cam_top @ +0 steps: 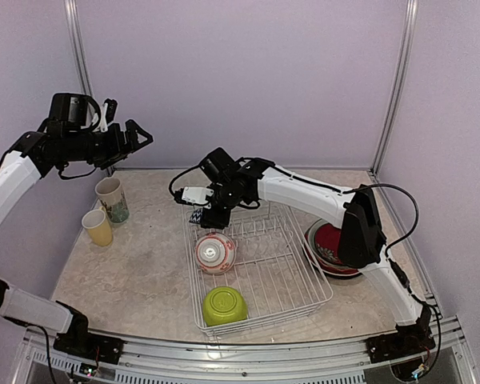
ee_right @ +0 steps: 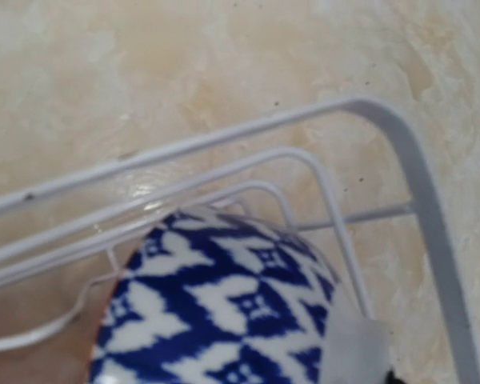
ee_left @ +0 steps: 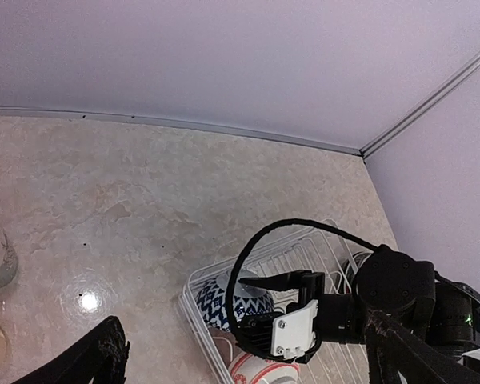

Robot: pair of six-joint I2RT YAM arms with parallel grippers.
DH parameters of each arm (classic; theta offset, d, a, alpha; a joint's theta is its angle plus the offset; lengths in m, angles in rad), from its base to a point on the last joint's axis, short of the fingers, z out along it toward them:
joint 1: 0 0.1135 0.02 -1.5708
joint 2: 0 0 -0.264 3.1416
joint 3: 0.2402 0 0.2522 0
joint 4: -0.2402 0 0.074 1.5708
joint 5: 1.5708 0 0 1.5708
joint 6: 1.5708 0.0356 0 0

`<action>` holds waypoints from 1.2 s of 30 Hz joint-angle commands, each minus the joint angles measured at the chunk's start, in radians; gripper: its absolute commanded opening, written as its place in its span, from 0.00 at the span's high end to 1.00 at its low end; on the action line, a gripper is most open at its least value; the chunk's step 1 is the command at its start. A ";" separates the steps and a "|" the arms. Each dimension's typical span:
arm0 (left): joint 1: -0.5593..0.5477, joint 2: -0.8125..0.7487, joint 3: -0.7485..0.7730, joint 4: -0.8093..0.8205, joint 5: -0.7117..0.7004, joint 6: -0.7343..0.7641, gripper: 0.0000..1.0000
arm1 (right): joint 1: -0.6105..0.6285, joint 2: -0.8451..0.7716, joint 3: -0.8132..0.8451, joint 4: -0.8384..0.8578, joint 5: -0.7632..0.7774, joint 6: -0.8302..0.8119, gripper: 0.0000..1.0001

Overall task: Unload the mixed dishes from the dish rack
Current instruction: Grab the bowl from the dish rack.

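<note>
Blue zigzag bowl [ee_right: 216,320] in the dish rack [ee_right: 400,144] corner meets the right gripper [ee_left: 254,308], clamped or not I cannot tell; next, open those jaws; left gripper [cam_top: 138,134] gapes empty.

Top view: medium bright, even diffuse light from above, nothing blown out; shadows on the table [cam_top: 136,264] are soft and faint, and the frame is sharp throughout. Black arm parts read nearly flat, with little detail

Left wrist: mid-frame is sharp, with one hard white glare spot on the tabletop at lower left. The finger [ee_left: 96,358] at the bottom left is a soft, near-black silhouette

Right wrist: too close, so the whole frame is soft. The blue zigzag bowl [ee_right: 224,320] has a smeared pattern and the dish rack [ee_right: 400,152] wires are fuzzy-edged. A pale grey shape at bottom right is too blurred to identify. Light is flat, with a mild sheen on the tabletop
</note>
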 commanded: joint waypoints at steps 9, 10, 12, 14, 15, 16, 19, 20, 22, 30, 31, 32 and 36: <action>0.006 0.021 -0.003 0.005 0.019 -0.006 0.01 | -0.003 -0.045 -0.006 0.023 0.040 0.054 0.65; 0.005 0.021 -0.003 0.005 0.018 -0.007 0.01 | -0.001 -0.058 -0.019 0.038 0.053 0.063 0.67; 0.006 0.025 -0.004 0.004 0.020 -0.009 0.01 | 0.002 -0.086 -0.048 0.075 0.091 0.086 0.73; 0.005 0.029 -0.004 0.004 0.021 -0.009 0.01 | 0.004 -0.115 -0.080 0.115 0.124 0.111 0.80; 0.005 0.030 -0.004 0.002 0.019 -0.009 0.01 | 0.004 -0.129 -0.100 0.142 0.142 0.132 0.82; 0.005 0.030 -0.004 0.002 0.019 -0.009 0.01 | 0.006 -0.149 -0.129 0.176 0.167 0.145 0.83; 0.003 0.034 -0.003 0.002 0.020 -0.010 0.01 | 0.013 -0.214 -0.252 0.294 0.209 0.210 0.86; 0.004 0.035 -0.004 0.002 0.020 -0.010 0.01 | 0.013 -0.234 -0.286 0.327 0.209 0.228 0.86; 0.001 0.037 -0.004 0.001 0.019 -0.009 0.01 | 0.013 -0.263 -0.333 0.370 0.208 0.261 0.86; -0.001 0.047 0.000 0.000 0.034 -0.014 0.01 | 0.015 -0.235 -0.340 0.336 0.325 0.333 0.77; -0.001 0.047 -0.002 -0.001 0.037 -0.014 0.01 | 0.018 -0.233 -0.353 0.341 0.333 0.324 0.72; 0.000 0.048 0.000 -0.001 0.038 -0.015 0.01 | 0.020 -0.232 -0.362 0.350 0.345 0.315 0.66; -0.001 0.050 -0.001 -0.003 0.039 -0.014 0.01 | 0.020 -0.221 -0.372 0.360 0.381 0.279 0.55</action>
